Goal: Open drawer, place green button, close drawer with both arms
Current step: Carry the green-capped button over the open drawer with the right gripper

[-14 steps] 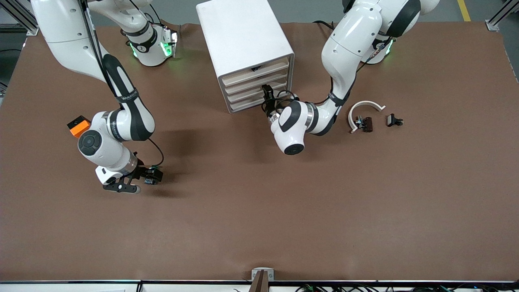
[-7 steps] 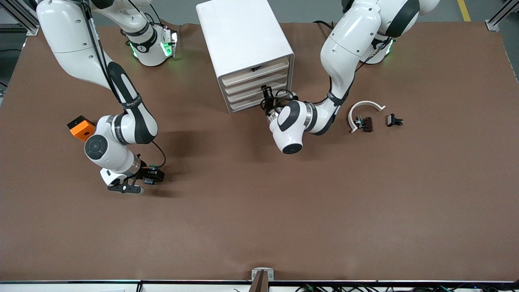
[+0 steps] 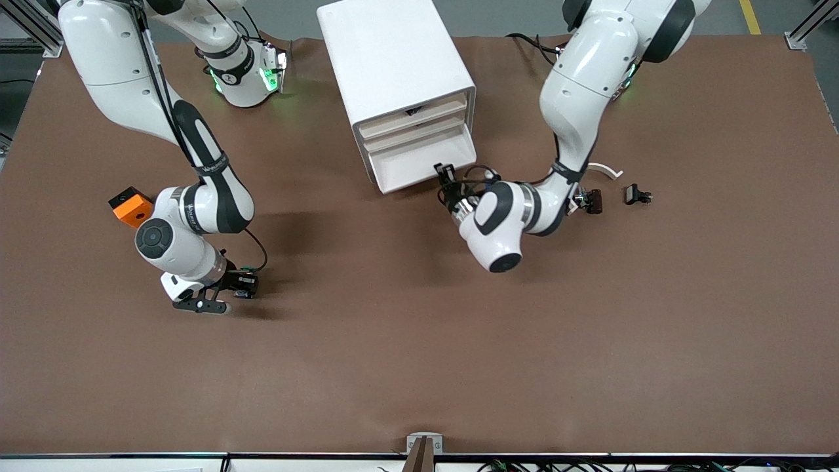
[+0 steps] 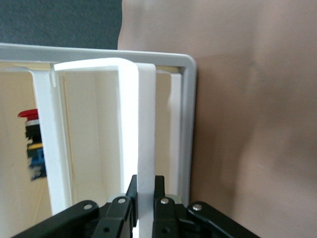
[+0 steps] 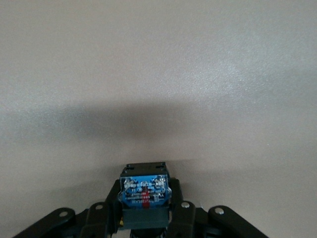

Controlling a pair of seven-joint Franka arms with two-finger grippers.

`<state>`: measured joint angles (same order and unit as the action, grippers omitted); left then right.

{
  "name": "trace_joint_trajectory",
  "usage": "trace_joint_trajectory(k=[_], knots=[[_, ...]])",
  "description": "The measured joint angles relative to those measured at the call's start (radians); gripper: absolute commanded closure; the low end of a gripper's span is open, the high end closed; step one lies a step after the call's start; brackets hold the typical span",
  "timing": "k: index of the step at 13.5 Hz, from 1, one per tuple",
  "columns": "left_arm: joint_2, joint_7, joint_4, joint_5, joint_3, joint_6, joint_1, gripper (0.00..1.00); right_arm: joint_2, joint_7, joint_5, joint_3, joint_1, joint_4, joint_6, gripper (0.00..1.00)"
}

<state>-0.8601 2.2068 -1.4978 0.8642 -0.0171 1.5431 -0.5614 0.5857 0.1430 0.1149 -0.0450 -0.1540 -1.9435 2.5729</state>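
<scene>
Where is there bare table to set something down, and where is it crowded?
Bare mat: the wide stretch nearer the front camera than both arms, and between the right pincer, shut on the button, and the left pincer, shut on the open drawer. Crowded: around the white arc and small black parts, and by the orange cube.

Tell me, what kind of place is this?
Probably a robotics test lab: two white robot arms are mounted at a brown table, working on a small white cabinet, with aluminium framing at the corners and cables along the edge.
</scene>
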Motion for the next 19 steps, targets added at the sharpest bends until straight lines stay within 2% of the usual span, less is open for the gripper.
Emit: trace_joint_trajectory(k=[1,2,3,4,5,6,9,12,15,19], knots=[[0.0,-0.001,0.014,-0.001,0.001,0.0,0.024,1.0,-0.005,0.01,0.0,-0.001,0.0,0.009,-0.022,1.0],[0.0,-0.002,0.025,-0.006,0.003,0.003,0.045,0.93,-0.015,0.033,0.0,0.0,0.0,0.025,-0.064,1.0],[-0.001,-0.004,0.034,-0.008,0.005,0.005,0.061,0.74,-0.034,0.072,0.0,0.002,-0.003,0.047,-0.125,1.0],[-0.001,-0.005,0.04,-0.008,0.007,0.006,0.073,0.41,-0.062,0.127,0.0,0.005,-0.011,0.075,-0.207,1.0],[-0.002,-0.005,0.047,-0.007,0.007,0.021,0.083,0.03,-0.095,0.196,0.0,0.008,-0.03,0.099,-0.278,1.0],[-0.002,-0.004,0.058,-0.007,0.007,0.031,0.092,0.0,-0.133,0.281,0.0,0.01,-0.063,0.111,-0.322,1.0],[0.0,-0.001,0.088,-0.007,0.007,0.031,0.105,0.0,-0.22,0.568,0.001,0.016,-0.214,0.114,-0.393,1.0],[0.003,-0.001,0.131,-0.025,0.008,0.016,0.126,0.0,-0.241,0.847,0.001,0.02,-0.386,0.12,-0.392,1.0],[0.02,-0.001,0.204,-0.165,0.009,0.0,0.149,0.0,-0.241,1.047,0.0,0.019,-0.519,0.141,-0.39,1.0],[0.091,-0.004,0.256,-0.346,0.037,-0.002,0.162,0.0,-0.227,1.255,-0.007,0.018,-0.637,0.165,-0.395,1.0]])
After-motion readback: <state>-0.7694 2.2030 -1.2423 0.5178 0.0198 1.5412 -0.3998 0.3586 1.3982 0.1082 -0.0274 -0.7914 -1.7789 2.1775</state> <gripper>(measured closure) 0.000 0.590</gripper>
